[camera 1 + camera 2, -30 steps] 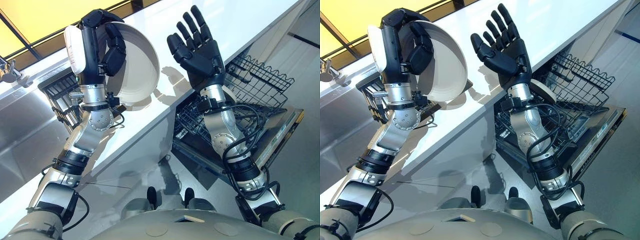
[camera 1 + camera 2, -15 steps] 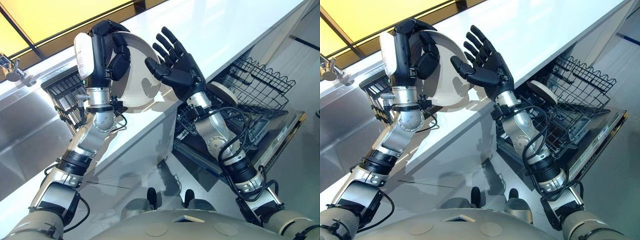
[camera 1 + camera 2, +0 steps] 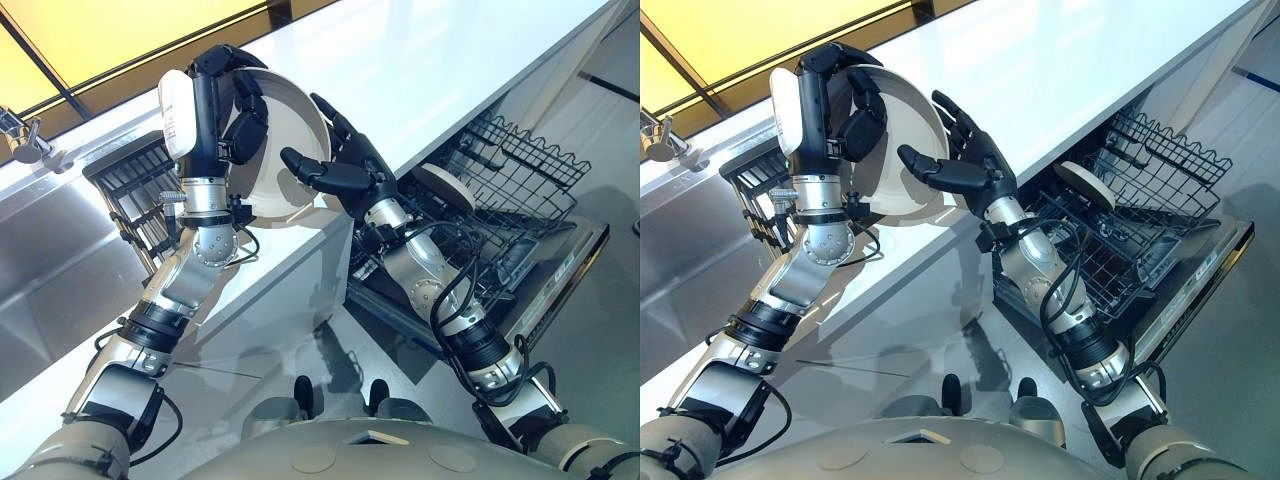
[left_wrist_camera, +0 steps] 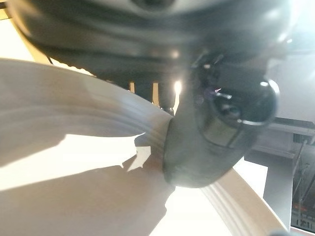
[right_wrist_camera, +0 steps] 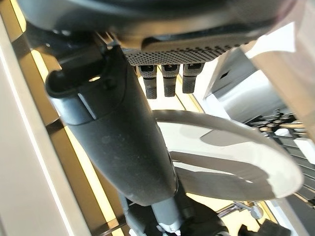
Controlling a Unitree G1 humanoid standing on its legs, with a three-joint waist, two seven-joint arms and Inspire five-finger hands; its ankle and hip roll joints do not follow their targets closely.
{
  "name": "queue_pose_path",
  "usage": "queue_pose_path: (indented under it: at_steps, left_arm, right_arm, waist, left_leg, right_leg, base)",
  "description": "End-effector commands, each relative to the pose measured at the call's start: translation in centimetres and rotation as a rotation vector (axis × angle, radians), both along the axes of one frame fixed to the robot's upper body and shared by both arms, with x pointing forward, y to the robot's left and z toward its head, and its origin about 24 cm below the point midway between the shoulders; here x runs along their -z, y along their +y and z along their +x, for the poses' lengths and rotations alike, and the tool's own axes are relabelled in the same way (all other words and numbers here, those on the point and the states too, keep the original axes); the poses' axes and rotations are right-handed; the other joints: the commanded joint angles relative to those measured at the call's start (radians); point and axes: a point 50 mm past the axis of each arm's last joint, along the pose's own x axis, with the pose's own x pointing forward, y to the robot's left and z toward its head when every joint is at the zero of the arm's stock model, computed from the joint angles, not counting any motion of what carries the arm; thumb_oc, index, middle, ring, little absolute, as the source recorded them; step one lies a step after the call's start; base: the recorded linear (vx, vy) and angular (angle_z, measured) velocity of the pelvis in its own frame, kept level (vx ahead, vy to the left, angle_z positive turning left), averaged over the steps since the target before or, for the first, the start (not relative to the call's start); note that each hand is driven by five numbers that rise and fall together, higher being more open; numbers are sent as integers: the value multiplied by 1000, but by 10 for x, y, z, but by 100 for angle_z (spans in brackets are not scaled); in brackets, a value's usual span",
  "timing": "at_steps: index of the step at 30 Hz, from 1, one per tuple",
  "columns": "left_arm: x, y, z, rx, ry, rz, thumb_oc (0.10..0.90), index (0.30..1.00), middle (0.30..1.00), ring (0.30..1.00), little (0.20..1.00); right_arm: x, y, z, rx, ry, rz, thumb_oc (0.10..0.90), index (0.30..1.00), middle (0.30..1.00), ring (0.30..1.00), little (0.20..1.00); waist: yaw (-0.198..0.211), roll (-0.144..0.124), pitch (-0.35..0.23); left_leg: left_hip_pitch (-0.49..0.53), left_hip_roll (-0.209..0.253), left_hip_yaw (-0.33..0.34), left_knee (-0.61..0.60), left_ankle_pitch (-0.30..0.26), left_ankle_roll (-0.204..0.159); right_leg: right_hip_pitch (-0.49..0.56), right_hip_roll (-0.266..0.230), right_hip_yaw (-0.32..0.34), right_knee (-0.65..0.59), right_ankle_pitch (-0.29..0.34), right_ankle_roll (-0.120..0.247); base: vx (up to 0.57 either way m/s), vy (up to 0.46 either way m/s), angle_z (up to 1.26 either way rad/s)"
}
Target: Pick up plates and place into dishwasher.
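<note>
We are mid-transfer: the plate (image 3: 285, 150) is lifted clear of the white counter (image 3: 450, 60) and is on its way from one hand to the other, with the open dishwasher (image 3: 480, 230) waiting well off to our right. A round dish (image 3: 445, 187) already sits in its wire rack (image 3: 520, 160). The next move, as we judge it, calls for the right hand to close firmly on the plate's rim before the left lets go, then swing it down into a free rack slot. A black dish rack (image 3: 135, 190) stands on the counter by the steel sink (image 3: 60, 260).

Our left arm is raised, forearm upright, and our left hand (image 3: 225, 105) curls over the plate's upper rim, clamping it. Our right hand (image 3: 335, 165) reaches up with fingers spread, thumb out, its fingertips at or just beside the plate's right edge; we cannot tell whether they touch.
</note>
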Motion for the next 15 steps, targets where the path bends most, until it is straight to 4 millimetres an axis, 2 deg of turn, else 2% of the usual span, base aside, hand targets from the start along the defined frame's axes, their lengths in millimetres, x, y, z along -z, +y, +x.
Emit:
queue_pose_path:
  at_steps: [1, 6, 7, 8, 9, 15]
  left_arm:
    - [-38, -18, 6, 94, -197, 11, 100, 300, 300, 300, 200]
    - [-41, -28, 2, 143, -210, 4, 100, 300, 300, 300, 200]
    - [-41, -29, 0, 152, -212, 2, 100, 300, 300, 300, 200]
    - [-41, -31, -1, 164, -212, 3, 100, 300, 300, 300, 200]
    - [-40, -34, -2, 180, -206, -2, 100, 300, 300, 300, 200]
    - [-34, -41, -4, 245, -146, -53, 100, 300, 300, 300, 200]
  right_arm:
    - [-34, 17, -2, -40, -139, 133, 800, 900, 900, 900, 900]
    - [-33, 18, -2, -24, -131, 144, 800, 900, 900, 900, 900]
    - [-33, 17, -2, -21, -130, 147, 561, 695, 695, 695, 661]
    - [-33, 17, -2, -15, -128, 152, 369, 531, 531, 531, 469]
    - [-32, 16, -2, -6, -125, 160, 100, 300, 300, 300, 200]
    - [-32, 15, -3, 18, -121, 191, 100, 300, 300, 300, 200]
  waist:
    - [15, 9, -116]
    - [16, 9, -111]
    - [17, 10, -111]
    - [17, 10, -110]
    - [17, 11, -109]
    - [19, 10, -106]
  left_leg:
    - [28, 2, -7, 1, -140, -16]
    - [28, 0, -14, 1, -140, -14]
    - [29, -1, -15, 1, -140, -14]
    - [29, -1, -16, 1, -140, -13]
    - [29, -2, -18, 1, -140, -13]
    - [31, -2, -22, 1, -139, -10]
  right_leg:
    - [-1, 55, -47, 56, -162, -7]
    - [-2, 54, -48, 62, -164, -6]
    - [-3, 53, -48, 63, -164, -6]
    - [-3, 53, -48, 64, -165, -5]
    - [-3, 53, -48, 64, -165, -4]
    - [-4, 51, -48, 69, -165, -3]
  base:
    - [0, 0, 0]
    - [0, 0, 0]
    - [0, 0, 0]
    - [0, 0, 0]
    - [0, 0, 0]
    - [0, 0, 0]
